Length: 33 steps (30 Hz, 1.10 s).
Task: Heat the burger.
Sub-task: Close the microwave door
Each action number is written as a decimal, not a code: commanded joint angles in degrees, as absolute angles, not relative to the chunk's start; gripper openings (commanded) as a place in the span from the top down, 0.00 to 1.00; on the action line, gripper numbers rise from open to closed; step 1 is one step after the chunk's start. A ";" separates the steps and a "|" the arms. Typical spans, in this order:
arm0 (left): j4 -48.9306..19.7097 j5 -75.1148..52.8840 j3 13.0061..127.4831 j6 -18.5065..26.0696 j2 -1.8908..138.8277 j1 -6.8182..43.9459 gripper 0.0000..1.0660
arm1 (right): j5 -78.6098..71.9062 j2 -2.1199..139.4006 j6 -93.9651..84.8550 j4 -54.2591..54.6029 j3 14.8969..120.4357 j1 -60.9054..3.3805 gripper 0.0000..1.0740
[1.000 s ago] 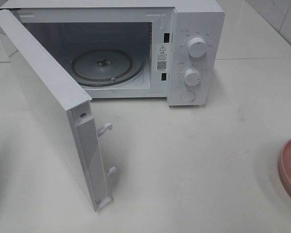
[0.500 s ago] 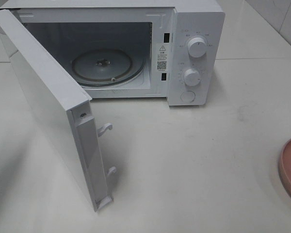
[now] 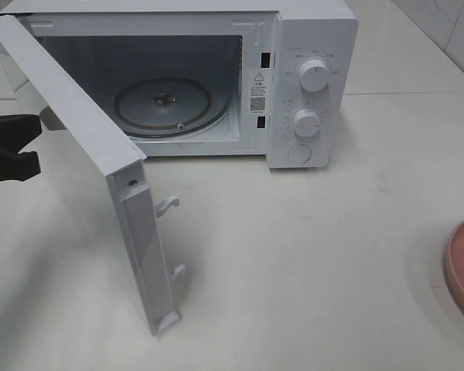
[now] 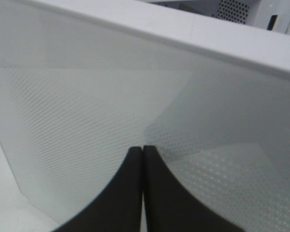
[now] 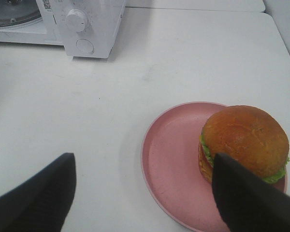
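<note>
Right wrist view: glossy golden-brown burger (image 5: pixel 244 142) on round pink plate (image 5: pixel 171 169), right fingers (image 5: pixel 26 193) spread wide, empty. Left fingers (image 4: pixel 135 193) pressed together, empty, near open white microwave door (image 3: pixel 85 178).

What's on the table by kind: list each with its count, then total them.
Microwave: 1
Pink plate: 1
Burger: 1
Total: 3
</note>
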<state>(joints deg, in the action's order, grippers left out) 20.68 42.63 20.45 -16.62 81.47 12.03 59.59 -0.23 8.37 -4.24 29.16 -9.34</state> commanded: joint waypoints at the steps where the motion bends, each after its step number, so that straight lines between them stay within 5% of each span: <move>1: 16.21 43.89 21.77 -13.46 82.79 14.78 1.00 | 59.53 -1.66 7.85 -4.35 29.11 -8.82 0.30; 12: 8.37 43.83 27.04 -9.74 88.87 23.03 1.00 | 59.53 -1.66 7.85 -4.35 29.11 -8.82 0.30; 21: -9.51 43.77 33.12 1.38 94.31 31.68 1.00 | 59.53 -1.66 7.85 -4.35 29.11 -8.82 0.30; 33: -20.51 43.66 42.17 6.65 100.67 37.24 1.00 | 59.53 -1.66 7.85 -4.35 29.11 -8.82 0.30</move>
